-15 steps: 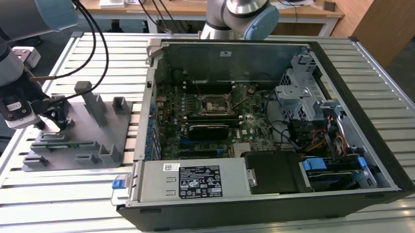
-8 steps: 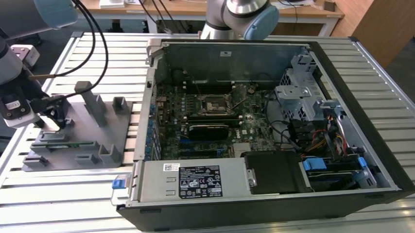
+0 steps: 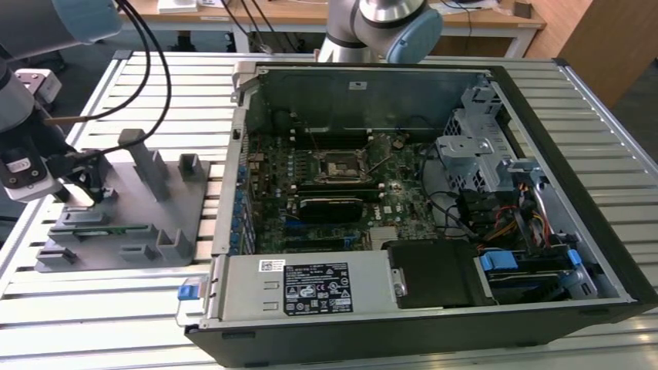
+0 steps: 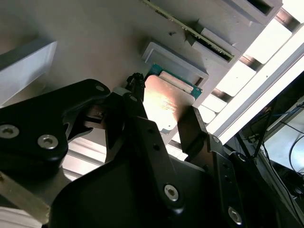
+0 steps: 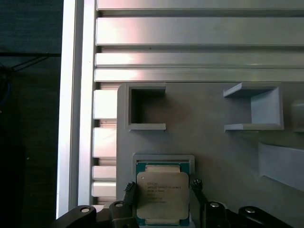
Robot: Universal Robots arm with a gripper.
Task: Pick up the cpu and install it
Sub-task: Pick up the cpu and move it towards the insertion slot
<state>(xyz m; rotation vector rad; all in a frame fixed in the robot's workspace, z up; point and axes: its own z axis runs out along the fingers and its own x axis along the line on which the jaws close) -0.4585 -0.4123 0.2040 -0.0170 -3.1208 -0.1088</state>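
The cpu point(image 5: 162, 197), a square chip with a silver lid and a green rim, lies in its grey nest on the fixture plate point(image 5: 213, 142). My gripper point(image 5: 162, 187) straddles it, one black finger against each side edge. The second wrist view shows the same grip: the cpu point(image 4: 164, 102) sits between the fingers point(image 4: 190, 126) with no gap visible. In the exterior view my gripper point(image 3: 82, 189) hangs low over the fixture plate point(image 3: 123, 223) at the exterior view's left. The motherboard socket point(image 3: 340, 164) lies inside the open computer case.
Grey upright blocks point(image 3: 144, 166) and a green memory stick point(image 3: 98, 229) stand on the fixture plate close to the gripper. The open case point(image 3: 432, 200) holds cables, a drive cage and a power supply. The slatted metal table point(image 3: 103, 308) runs under everything.
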